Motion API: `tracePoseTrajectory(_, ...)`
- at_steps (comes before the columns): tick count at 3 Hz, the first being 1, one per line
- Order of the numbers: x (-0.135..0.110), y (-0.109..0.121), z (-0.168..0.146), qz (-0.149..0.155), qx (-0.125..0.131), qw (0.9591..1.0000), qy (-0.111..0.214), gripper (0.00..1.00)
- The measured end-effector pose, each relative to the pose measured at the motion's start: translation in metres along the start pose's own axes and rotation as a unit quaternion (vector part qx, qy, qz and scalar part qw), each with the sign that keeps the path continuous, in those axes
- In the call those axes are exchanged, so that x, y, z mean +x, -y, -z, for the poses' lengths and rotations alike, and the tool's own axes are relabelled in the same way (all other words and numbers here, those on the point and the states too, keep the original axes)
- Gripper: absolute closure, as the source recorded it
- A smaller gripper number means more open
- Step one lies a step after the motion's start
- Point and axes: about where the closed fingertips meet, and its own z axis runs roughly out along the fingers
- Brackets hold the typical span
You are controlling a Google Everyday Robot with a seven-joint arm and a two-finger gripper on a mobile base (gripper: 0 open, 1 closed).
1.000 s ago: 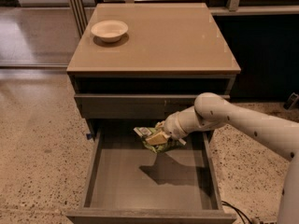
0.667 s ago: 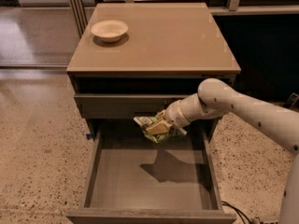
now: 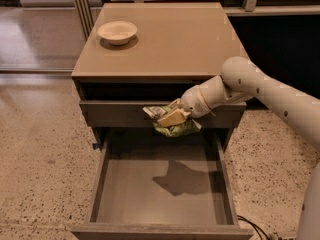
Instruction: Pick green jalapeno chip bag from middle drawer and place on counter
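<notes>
My gripper (image 3: pixel 172 117) is shut on the green jalapeno chip bag (image 3: pixel 174 126) and holds it in the air in front of the upper drawer front, above the back of the open middle drawer (image 3: pixel 160 189). The bag is crumpled green foil with pale print and hangs below the fingers. The drawer floor is bare, with the bag's shadow on it. The tan counter (image 3: pixel 170 39) lies above and behind the gripper. My white arm (image 3: pixel 260 91) reaches in from the right.
A white bowl (image 3: pixel 117 32) stands at the counter's back left. The upper drawer front (image 3: pixel 115 113) is closed. Speckled floor surrounds the cabinet. A dark cable (image 3: pixel 255 227) lies at the lower right.
My gripper has lifted the chip bag up from over the drawer to the height of the upper drawer front. The arm has risen with it.
</notes>
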Motion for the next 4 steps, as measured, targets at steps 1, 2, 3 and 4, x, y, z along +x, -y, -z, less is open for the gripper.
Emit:
tracePoseTrajectory(1, -0.032, -0.022, 0.016, 0.016, -0.035, 0.9993, -0.002, 1.00)
tracePoseTrajectory(2, -0.078, -0.060, 0.034, 0.057, -0.059, 0.9967, -0.005, 1.00)
tracePoseTrajectory(3, -0.079, -0.059, 0.034, 0.058, -0.058, 0.9966, -0.005, 1.00)
tracePoseTrajectory(4, -0.101, -0.048, 0.053, 0.081, -0.048, 0.9956, -0.001, 1.00)
